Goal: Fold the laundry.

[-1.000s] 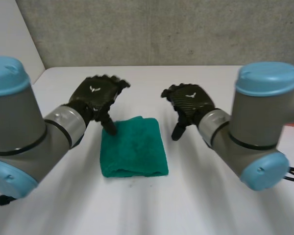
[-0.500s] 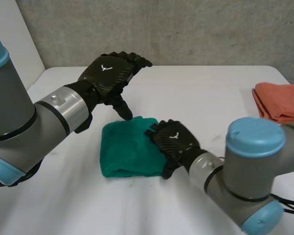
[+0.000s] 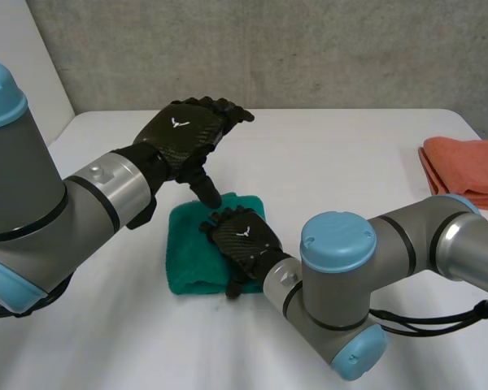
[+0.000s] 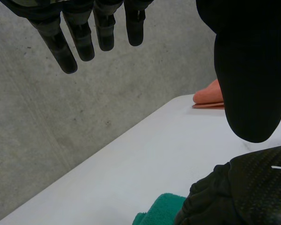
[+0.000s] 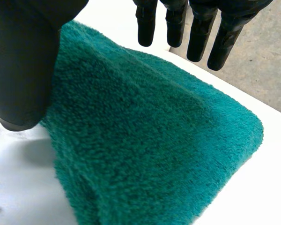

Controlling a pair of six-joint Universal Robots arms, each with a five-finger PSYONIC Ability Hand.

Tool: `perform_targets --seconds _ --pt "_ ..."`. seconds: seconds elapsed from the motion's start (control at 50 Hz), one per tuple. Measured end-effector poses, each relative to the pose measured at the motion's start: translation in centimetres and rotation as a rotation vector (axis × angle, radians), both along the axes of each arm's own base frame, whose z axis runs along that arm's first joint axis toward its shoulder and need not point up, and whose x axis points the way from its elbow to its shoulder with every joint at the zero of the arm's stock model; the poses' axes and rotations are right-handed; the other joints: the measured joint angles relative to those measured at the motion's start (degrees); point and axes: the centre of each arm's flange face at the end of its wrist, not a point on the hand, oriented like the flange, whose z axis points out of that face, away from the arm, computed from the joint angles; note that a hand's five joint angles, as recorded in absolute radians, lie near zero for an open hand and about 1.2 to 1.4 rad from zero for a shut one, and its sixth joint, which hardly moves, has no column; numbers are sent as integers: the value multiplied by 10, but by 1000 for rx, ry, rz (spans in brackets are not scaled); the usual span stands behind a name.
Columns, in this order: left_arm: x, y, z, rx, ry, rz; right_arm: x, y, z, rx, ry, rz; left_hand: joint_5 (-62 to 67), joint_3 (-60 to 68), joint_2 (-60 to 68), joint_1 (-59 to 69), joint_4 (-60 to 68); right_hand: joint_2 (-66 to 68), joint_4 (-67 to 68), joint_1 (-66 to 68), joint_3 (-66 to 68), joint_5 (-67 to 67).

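So the teal-green towel [image 3: 191, 252] is folded into a chunky rectangle and lying flat on the white bench [image 3: 333, 162], roughly in the middle and on the side nearer the robot. It looks like terry cloth, and the fold makes a thick rounded edge on the near side.

The right hand [image 3: 242, 244] is palm-down over the right half of the towel, reaching in from the right. In the right wrist view its fingers [image 5: 201, 33] are straight and a bit apart, with the thumb off to one side, and nothing is pinched. The fuzzy cloth sits right under the palm. I honestly can't tell if the hand is resting on the cloth or just above it.

The left hand [image 3: 187, 134] hangs in the air over the towel's far edge, near the far left corner. Its fingers [image 4: 79, 33] are straight and loosely spread, the thumb points down toward the cloth, and it holds nothing.

Well off to the right, by the bench's far right edge, there's a folded salmon-orange cloth [image 3: 464, 166]. Behind the bench is a grey concrete wall [image 3: 268, 49].
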Motion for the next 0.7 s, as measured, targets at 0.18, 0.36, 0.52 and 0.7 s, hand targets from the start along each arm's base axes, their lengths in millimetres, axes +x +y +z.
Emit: perform_targets --seconds 0.18,0.36,0.52,0.7 --pt "1 0 -2 7 -2 2 3 -4 -9 -60 55 5 0 0 0 0 0 0 0 0 0 0" --pt "2 -2 -2 8 -2 8 5 -7 -16 -84 83 -2 0 0 0 0 0 0 0 0 0 0" --pt "3 -3 -2 10 -1 12 8 -10 -18 -87 79 -2 0 0 0 0 0 2 1 2 4 2" --pt "3 -3 -2 12 -2 12 13 -16 -18 -125 88 -3 0 0 0 0 0 24 10 2 28 22"
